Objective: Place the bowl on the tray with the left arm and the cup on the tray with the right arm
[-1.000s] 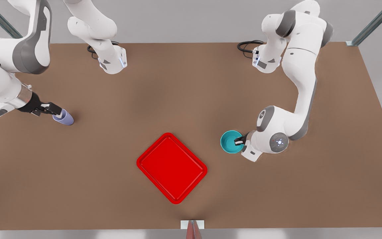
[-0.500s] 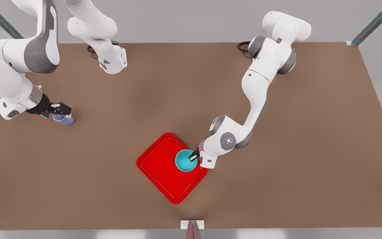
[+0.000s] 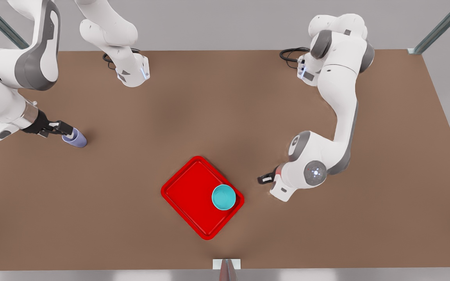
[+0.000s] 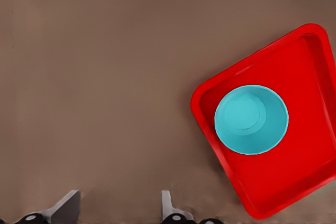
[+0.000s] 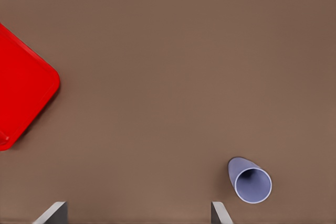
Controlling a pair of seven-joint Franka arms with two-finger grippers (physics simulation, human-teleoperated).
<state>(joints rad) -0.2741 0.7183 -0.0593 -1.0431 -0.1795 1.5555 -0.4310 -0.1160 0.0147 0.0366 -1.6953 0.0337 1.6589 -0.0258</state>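
The teal bowl (image 3: 224, 197) stands upright on the red tray (image 3: 190, 195), in the tray's corner toward the front view's right; the left wrist view shows the bowl (image 4: 251, 119) and the tray (image 4: 310, 66) as well. My left gripper (image 3: 265, 179) is open and empty, hanging over bare table to the right of the tray, apart from the bowl; its fingers (image 4: 67, 205) stand wide apart. The lavender cup (image 3: 75, 138) stands at the front view's left. My right gripper (image 3: 63, 127) is open just beside it, with the cup (image 5: 250, 180) outside its fingers (image 5: 219, 212).
The brown table (image 3: 225, 97) stretches wide around the tray. Both arm bases (image 3: 133, 72) stand at the far edge, with cables beside them. A small white bracket (image 3: 226, 264) sits at the near edge. One tray corner (image 5: 26, 87) reaches into the right wrist view.
My left gripper carried the bowl onto the tray, let it go and drew back to the front view's right. My right gripper shifted slightly beside the cup, which stayed put.
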